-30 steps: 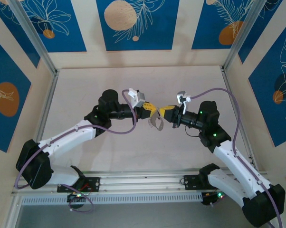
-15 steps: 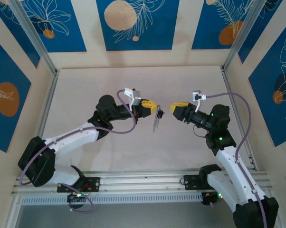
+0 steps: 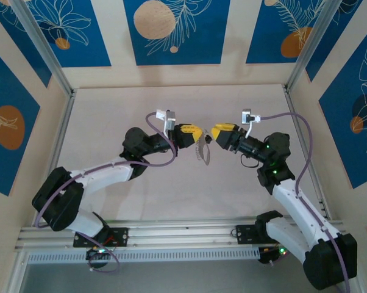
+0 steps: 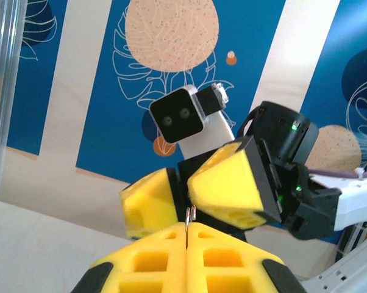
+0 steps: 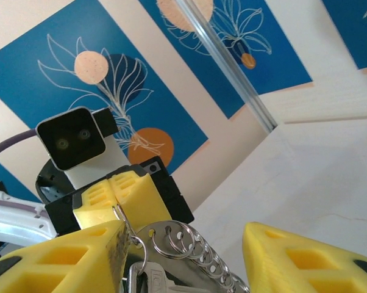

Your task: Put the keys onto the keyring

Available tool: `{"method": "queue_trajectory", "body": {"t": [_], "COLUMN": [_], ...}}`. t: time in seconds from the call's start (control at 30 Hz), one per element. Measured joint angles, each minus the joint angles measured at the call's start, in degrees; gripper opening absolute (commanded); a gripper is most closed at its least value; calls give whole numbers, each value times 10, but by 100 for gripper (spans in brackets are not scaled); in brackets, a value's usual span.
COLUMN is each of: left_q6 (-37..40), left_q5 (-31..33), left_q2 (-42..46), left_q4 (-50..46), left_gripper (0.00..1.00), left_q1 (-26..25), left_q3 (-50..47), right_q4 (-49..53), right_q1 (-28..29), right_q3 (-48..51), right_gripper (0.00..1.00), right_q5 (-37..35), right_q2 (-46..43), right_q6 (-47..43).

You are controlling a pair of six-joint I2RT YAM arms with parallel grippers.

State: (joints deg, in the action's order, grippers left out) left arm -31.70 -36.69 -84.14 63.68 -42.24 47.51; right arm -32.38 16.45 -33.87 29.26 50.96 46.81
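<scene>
Yellow, blocky, pressed fully together: left claw (image 4: 188, 232), pinching a thin metal edge of the keyring (image 5: 183, 239) at the very tips. Held up off the table (image 3: 171, 104), out over its middle, with the grey loop hanging below the pinch and a row of small silvery rings strung along one side. Near the loop's upper end, a silver key (image 5: 148, 282), partly cut off at the bottom of the right wrist view; whether threaded on the loop or only lying against it, cannot tell.

Facing nose to nose, right claw (image 3: 215, 133), spread apart and open around the hanging loop. One yellow finger (image 5: 67, 259) just beside the wire, the other well off to the far side, the ring row in the gap between. Touching the near finger or not: cannot tell.

Above the right claw, a white camera block (image 4: 178, 116). Further back, left arm (image 3: 104, 171) and right arm (image 3: 299, 207), white, each trailing a purple cable (image 3: 293, 122) towards the table's near edge. Beyond, cream walls with blue panels (image 3: 171, 30) and pale leaf drawings.
</scene>
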Motion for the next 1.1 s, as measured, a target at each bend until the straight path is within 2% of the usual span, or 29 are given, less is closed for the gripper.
{"method": "queue_trajectory", "body": {"t": [0.13, 0.27, 0.33, 0.47, 0.6, 0.7, 0.77, 0.93, 1.1], "left_q6": [-14, -21, -23, -24, -28, -36, -42, -56, -60], "left_q5": [7, 13, 14, 14, 14, 14, 14, 13, 11], "left_q2": [0, 0, 0, 0, 0, 0, -1, -1, -1], "left_q4": [10, 11, 11, 10, 10, 12, 16, 19, 18], "left_gripper": [0, 0, 0, 0, 0, 0, 0, 0, 0], "left_q1": [0, 0, 0, 1, 2, 2, 3, 5, 5], "left_q3": [0, 0, 0, 0, 0, 0, 0, 0, 1], "right_q4": [-16, -14, -10, 30, 68, 77, 79, 65, 22], "right_q1": [30, 52, 54, 56, 44, 21, 9, -2, -1], "right_q3": [0, 2, 13, 37, 44, 43, 41, 6, -22], "right_gripper": [20, 12, 12, 21, 35, 46, 50, 55, 56], "right_q5": [-3, -7, -10, -21, -32, -36, -38, -33, -25], "right_q2": [17, 13, -2, -53, -93, -99, -94, -49, -7], "right_q6": [1, -3, -4, -16, -30, -31, -30, -26, -16]}}
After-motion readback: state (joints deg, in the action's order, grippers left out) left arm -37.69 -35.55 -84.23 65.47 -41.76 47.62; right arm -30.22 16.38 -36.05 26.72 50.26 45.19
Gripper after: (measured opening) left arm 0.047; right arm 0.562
